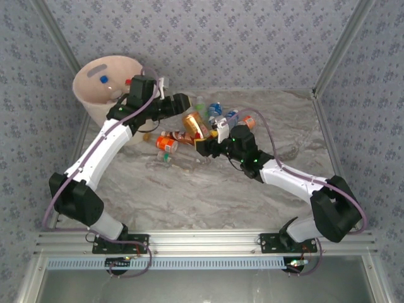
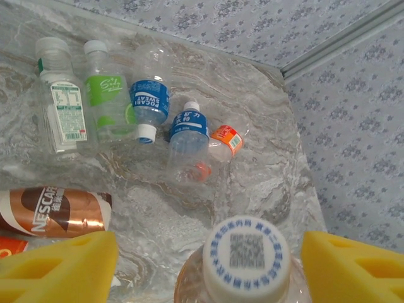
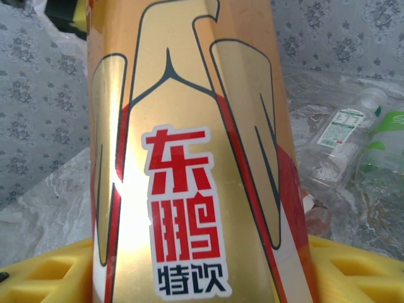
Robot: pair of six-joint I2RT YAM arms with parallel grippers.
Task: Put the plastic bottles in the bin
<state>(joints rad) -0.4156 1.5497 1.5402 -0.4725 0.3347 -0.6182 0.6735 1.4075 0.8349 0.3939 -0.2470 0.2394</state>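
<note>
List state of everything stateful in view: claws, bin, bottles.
left claw, open, jaws either side of white-capped bottle
white-capped bottle, capped, gripped by right claw
right claw, shut on this same gold-labelled bottle
bin, upright, bottles inside
Nescafe bottle, lying on table
Pocari Sweat bottle, lying on table, capped

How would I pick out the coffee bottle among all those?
In the left wrist view, a row of clear bottles lies across the marbled table. Nearer the camera, at the left edge, the Nescafe bottle lies on its side. It alone is wrapped in shiny brown, not green, blue or orange.
</note>
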